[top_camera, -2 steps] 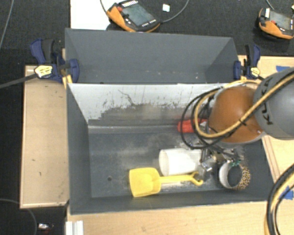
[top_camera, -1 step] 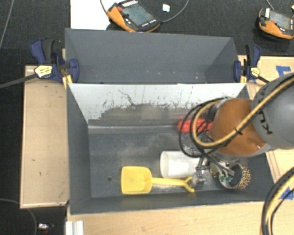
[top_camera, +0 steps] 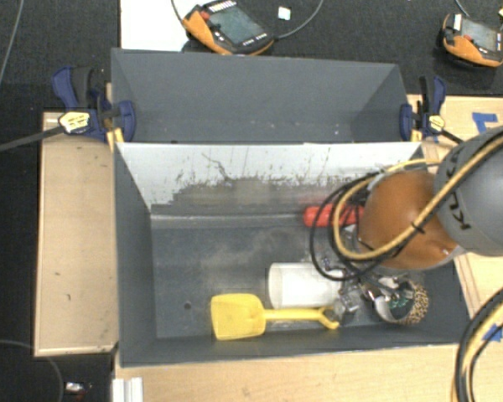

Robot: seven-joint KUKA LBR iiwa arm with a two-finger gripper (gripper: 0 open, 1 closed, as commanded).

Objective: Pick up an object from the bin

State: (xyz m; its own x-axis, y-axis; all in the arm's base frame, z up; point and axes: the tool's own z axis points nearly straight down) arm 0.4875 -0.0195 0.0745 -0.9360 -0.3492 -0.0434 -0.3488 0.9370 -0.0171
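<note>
My tool [top_camera: 350, 302] is at handle end of yellow shovel [top_camera: 239, 316], beside white cup [top_camera: 300, 285]; open/closed: can't tell.

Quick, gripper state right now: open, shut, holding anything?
Gripper: cannot be told. It is down at the handle end of the yellow shovel, beside the white cup.

The arm [top_camera: 486, 199] angles down, gripper [top_camera: 350, 302] held low.
</note>
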